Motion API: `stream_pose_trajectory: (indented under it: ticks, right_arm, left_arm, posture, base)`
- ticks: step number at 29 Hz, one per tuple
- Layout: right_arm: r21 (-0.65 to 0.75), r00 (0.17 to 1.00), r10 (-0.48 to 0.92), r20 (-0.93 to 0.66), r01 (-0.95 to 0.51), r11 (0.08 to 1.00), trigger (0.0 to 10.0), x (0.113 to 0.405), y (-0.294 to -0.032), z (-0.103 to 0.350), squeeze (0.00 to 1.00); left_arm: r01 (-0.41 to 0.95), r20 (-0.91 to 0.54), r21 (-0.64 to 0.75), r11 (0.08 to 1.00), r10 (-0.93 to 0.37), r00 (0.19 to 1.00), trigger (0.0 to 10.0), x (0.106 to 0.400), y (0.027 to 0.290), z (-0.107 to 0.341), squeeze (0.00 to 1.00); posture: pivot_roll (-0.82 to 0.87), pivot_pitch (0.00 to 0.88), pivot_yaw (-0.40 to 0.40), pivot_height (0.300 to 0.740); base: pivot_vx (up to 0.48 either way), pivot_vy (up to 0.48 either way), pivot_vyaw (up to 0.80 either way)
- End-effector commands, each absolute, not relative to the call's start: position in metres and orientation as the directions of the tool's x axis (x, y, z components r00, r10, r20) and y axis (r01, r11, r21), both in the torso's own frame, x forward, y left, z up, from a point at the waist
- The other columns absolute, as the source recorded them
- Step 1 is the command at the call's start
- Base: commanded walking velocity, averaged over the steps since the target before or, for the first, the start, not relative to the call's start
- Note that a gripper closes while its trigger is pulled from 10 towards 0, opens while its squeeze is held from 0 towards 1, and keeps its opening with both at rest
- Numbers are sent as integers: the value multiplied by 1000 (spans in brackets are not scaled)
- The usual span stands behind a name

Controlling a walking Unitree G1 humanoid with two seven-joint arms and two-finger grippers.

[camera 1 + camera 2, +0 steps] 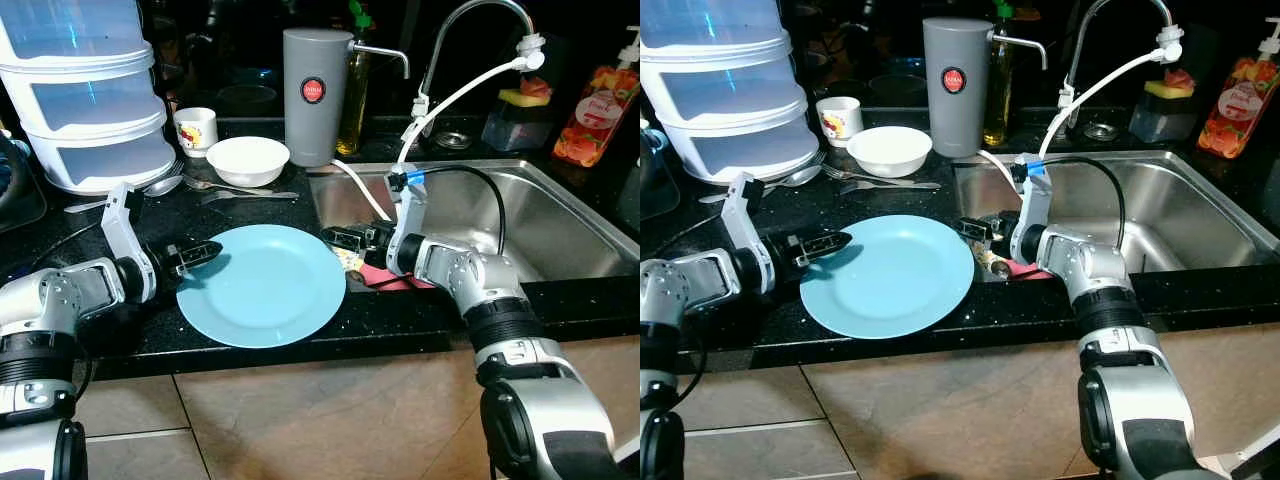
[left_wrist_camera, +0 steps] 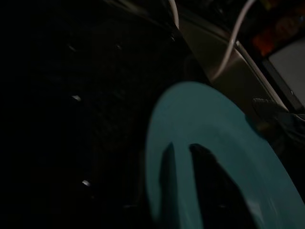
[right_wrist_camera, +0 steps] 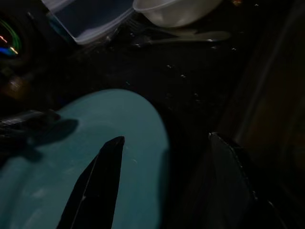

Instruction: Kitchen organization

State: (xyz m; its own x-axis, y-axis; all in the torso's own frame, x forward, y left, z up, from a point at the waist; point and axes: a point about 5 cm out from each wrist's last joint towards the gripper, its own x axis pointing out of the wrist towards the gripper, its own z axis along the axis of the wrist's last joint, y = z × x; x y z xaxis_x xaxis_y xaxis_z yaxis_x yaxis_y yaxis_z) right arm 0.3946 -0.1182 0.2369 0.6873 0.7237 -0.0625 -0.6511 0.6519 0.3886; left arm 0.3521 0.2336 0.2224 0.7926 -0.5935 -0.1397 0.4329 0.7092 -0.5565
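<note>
Flanking the blue plate (image 1: 262,285): left gripper (image 1: 196,255) slightly open (dark view), right gripper (image 3: 162,176) open.

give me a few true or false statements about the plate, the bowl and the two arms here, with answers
1. The round light blue plate lies flat on the black speckled counter. True.
2. The left tool is at the plate's left rim. True.
3. The small white bowl sits on the plate. False: it stands behind the plate, on the counter, near the grey cylindrical dispenser.
4. The right tool is down inside the steel sink. False: it is at the plate's right rim, beside the sink's edge, with its fingers open.
5. Metal spoons and a fork lie in front of the bowl. True.
</note>
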Motion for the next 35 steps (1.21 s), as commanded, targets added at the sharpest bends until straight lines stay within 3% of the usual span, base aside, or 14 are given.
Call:
stream_pose_trajectory:
  ticks: [1, 8, 16, 20, 22, 24, 25, 27, 28, 30, 31, 35]
  right_arm:
    - [416, 685, 728, -42, -650, 636, 10000, 393, -117, 239, 0]
    - [425, 695, 719, -16, -646, 634, 10000, 394, -117, 244, 0]
    - [487, 786, 606, 123, -580, 653, 10000, 402, -143, 271, 0]
    - [484, 800, 583, 144, -571, 663, 10000, 403, -149, 275, 0]
    - [480, 808, 571, 149, -564, 673, 10000, 404, -153, 276, 0]
    - [392, 823, 559, 99, -549, 738, 10000, 404, -157, 272, 0]
    - [392, 823, 559, 99, -549, 738, 10000, 404, -157, 272, 0]
    - [307, 831, 554, 42, -539, 785, 10000, 404, -158, 267, 0]
    - [244, 836, 549, 2, -532, 810, 10000, 404, -159, 263, 0]
    - [163, 842, 538, -44, -525, 835, 10000, 404, -161, 259, 0]
    - [88, 852, 518, -79, -512, 855, 10000, 405, -163, 256, 0]
    - [0, 876, 472, -103, -475, 880, 10000, 406, -169, 253, 0]
  left_arm:
    - [415, -124, -570, 709, -573, 810, 0, 354, 237, 224, 0]
    - [424, -1, -622, 658, -542, 840, 0, 358, 240, 236, 0]
    - [513, 266, -702, 494, -486, 833, 0, 358, 253, 266, 0]
    - [527, 304, -695, 489, -465, 831, 0, 357, 258, 272, 0]
    - [525, 286, -673, 521, -472, 834, 0, 357, 259, 271, 0]
    - [462, 100, -565, 684, -499, 861, 0, 357, 257, 255, 0]
    - [462, 100, -565, 684, -499, 861, 0, 357, 257, 255, 0]
    - [443, -40, -465, 766, -519, 854, 0, 355, 252, 241, 0]
    - [441, -74, -446, 779, -523, 849, 2275, 354, 251, 237, 0]
    - [444, -113, -412, 796, -528, 842, 2275, 353, 251, 233, 0]
    - [446, -137, -389, 806, -529, 837, 10000, 352, 251, 232, 0]
    - [441, -158, -384, 812, -528, 835, 10000, 351, 252, 234, 0]
  posture:
    - [120, 87, -35, 740]
    - [117, 89, -38, 740]
    - [115, 87, -37, 740]
    - [115, 87, -37, 740]
    - [115, 87, -37, 740]
    - [115, 87, -37, 740]
    - [115, 87, -37, 740]
    - [116, 86, -32, 740]
    - [116, 86, -32, 740]
    - [116, 86, -32, 740]
    - [115, 87, -32, 740]
    - [115, 87, -32, 740]
  base:
    - [0, 0, 0]
    - [0, 0, 0]
    - [0, 0, 0]
    - [0, 0, 0]
    - [0, 0, 0]
    - [0, 0, 0]
    - [0, 0, 0]
    - [0, 0, 0]
    - [0, 0, 0]
    - [0, 0, 0]
    - [0, 0, 0]
    - [0, 0, 0]
